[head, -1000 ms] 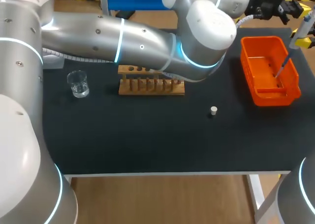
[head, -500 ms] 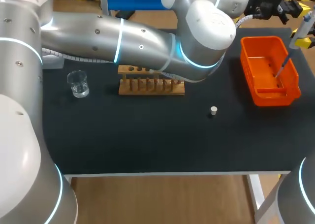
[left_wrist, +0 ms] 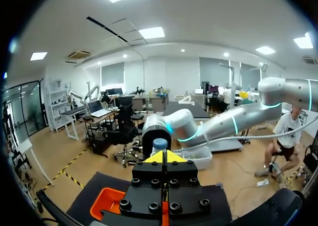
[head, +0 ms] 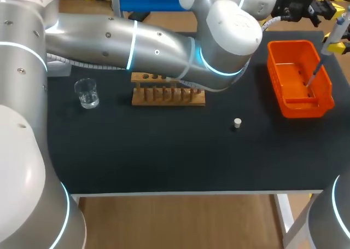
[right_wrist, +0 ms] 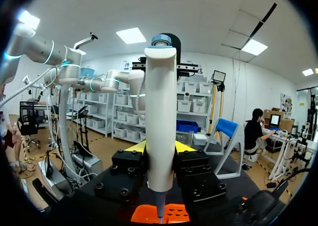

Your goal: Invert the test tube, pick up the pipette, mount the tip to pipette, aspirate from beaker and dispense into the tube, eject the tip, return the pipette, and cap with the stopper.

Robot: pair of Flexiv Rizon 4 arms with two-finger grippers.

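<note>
1. Right gripper (right_wrist: pixel 159 147) clamps the white plastic pipette (right_wrist: pixel 160 112) over the orange plastic bin (head: pixel 303 109); a slack grip could let it slide
2. Left gripper (left_wrist: pixel 164 157), closed and empty just behind the blue plunger cap (left_wrist: pixel 159 145), could knock it askew

Legible text, labels, numbers, signs: none on pipette (right_wrist: pixel 160 116), orange bin (head: pixel 327 79), rack (head: pixel 168 96) or beaker (head: pixel 86 92).

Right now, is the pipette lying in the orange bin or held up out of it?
Held up: the pipette stands upright, clamped from both sides in the right tool, its tip pointing down toward the orange bin.
</note>
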